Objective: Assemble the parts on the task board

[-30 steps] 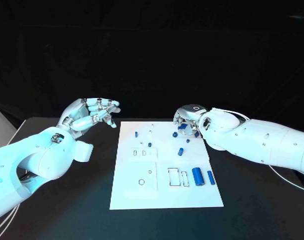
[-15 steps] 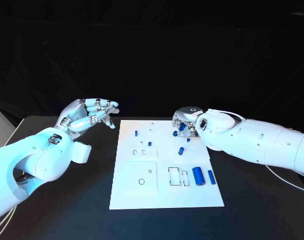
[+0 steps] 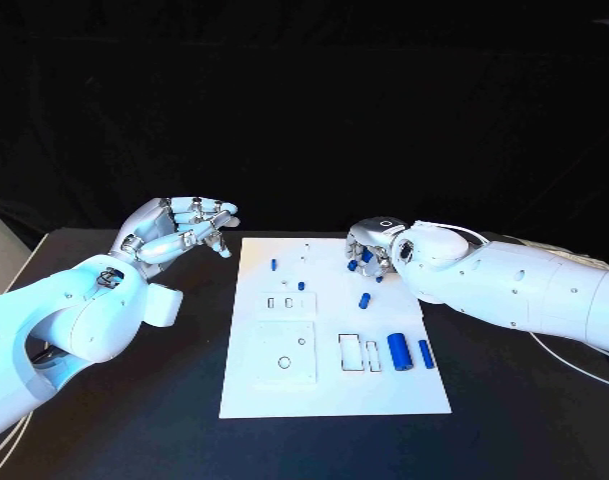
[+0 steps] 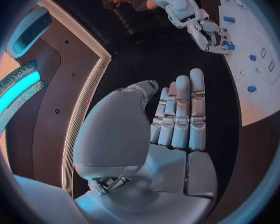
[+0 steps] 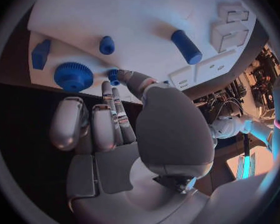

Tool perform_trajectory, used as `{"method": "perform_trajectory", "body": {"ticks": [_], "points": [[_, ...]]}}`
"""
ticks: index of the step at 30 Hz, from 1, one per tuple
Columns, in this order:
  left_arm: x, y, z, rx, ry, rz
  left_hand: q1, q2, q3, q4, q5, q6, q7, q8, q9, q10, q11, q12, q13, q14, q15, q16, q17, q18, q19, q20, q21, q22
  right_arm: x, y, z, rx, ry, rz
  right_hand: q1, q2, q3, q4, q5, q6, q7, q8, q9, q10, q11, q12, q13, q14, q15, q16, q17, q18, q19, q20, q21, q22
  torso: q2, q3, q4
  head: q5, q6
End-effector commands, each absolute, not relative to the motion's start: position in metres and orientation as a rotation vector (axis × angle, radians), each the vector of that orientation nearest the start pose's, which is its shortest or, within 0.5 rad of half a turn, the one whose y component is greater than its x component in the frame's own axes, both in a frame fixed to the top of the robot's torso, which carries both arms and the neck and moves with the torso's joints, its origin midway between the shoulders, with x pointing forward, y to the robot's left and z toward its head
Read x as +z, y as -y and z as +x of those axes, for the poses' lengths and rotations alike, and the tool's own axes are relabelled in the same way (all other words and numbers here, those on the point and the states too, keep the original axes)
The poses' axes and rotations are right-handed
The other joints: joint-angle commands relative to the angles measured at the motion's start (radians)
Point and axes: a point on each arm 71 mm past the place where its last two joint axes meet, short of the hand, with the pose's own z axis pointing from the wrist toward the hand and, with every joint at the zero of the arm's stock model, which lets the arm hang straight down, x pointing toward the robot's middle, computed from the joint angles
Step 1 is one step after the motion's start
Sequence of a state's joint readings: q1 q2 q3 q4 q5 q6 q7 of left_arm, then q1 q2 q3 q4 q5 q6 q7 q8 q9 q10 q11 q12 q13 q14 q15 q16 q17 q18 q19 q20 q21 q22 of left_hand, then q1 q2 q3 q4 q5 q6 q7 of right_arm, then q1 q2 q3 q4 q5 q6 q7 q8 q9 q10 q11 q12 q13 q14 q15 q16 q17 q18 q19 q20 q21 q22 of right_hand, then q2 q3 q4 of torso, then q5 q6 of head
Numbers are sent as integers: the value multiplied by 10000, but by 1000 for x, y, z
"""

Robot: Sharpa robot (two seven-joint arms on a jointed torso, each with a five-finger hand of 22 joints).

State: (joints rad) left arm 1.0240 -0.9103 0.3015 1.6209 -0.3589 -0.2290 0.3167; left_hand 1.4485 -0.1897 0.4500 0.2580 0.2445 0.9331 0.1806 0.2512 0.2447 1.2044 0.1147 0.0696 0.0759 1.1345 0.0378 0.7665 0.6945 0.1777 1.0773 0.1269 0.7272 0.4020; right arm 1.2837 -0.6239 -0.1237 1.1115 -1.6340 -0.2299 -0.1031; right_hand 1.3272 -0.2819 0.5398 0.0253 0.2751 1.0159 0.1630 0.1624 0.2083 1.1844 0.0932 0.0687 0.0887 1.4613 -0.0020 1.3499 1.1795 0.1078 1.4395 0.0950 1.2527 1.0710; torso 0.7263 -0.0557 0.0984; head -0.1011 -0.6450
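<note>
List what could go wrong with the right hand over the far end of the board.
The right hand hangs low over small blue parts, so it may knock the blue gear or a nearby peg off the task board. Its fingers hide the parts in the head view, so a grasp may miss.

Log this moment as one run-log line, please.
left hand: off board, empty | right hand: over task board far edge, by small blue peg | gear: untouched
</note>
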Motion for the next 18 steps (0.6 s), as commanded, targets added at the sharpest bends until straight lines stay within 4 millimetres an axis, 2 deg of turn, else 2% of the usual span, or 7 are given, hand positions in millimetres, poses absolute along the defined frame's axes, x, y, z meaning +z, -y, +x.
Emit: {"method": "perform_trajectory", "body": {"ticks": [1, 8, 13, 18], "points": [[-123, -215, 478, -16387, -13764, -7801, -42, -30, 39, 42, -24, -30, 31, -40, 10, -55, -6, -49, -1, -57, 16, 7, 9, 20, -73, 6, 45, 17, -195, 211, 561, 2990, -16960, -3545, 22, 149, 48, 25, 58, 18, -32, -25, 13, -55, -21, 29, 18, 517, 25, 55, 13, -169, 55, 2, 65, 19, 32, -8, 18, 8, -1], [-123, -216, 478, -16372, -13787, -7809, -42, -30, 39, 42, -24, -30, 31, -40, 10, -55, -6, -49, -1, -57, 16, 7, 9, 20, -73, 6, 45, 17, -195, 211, 561, 3013, -16887, -3526, 45, 269, 145, 87, 77, 99, -38, 26, 60, -35, -26, 37, 38, 502, 23, 107, 30, -170, 58, 2, 80, 42, 72, -10, 9, 41, -14], [-123, -216, 479, -16353, -13804, -7822, -39, -27, 49, 45, -23, -39, 37, -46, 14, -69, -1, -47, -2, -72, 21, 3, 7, 21, -91, 12, 65, 31, -194, 208, 560, 3255, -16721, -3490, -1, 510, 277, 272, 423, 367, -123, 221, 228, 187, -104, 130, 126, 483, -29, 221, 86, -182, 80, -28, 156, 167, 86, -11, -7, 63, -10], [-123, -217, 479, -16338, -13822, -7832, -39, -27, 49, 45, -23, -39, 37, -46, 14, -69, -1, -47, -2, -72, 21, 3, 7, 21, -91, 12, 65, 31, -192, 204, 558, 3472, -16585, -3468, 16, 639, 299, 320, 472, 481, -179, 332, 348, 325, -162, 180, 181, 479, -72, 270, 106, -189, 92, -66, 193, 228, 111, -18, 7, 56, -15]]}}
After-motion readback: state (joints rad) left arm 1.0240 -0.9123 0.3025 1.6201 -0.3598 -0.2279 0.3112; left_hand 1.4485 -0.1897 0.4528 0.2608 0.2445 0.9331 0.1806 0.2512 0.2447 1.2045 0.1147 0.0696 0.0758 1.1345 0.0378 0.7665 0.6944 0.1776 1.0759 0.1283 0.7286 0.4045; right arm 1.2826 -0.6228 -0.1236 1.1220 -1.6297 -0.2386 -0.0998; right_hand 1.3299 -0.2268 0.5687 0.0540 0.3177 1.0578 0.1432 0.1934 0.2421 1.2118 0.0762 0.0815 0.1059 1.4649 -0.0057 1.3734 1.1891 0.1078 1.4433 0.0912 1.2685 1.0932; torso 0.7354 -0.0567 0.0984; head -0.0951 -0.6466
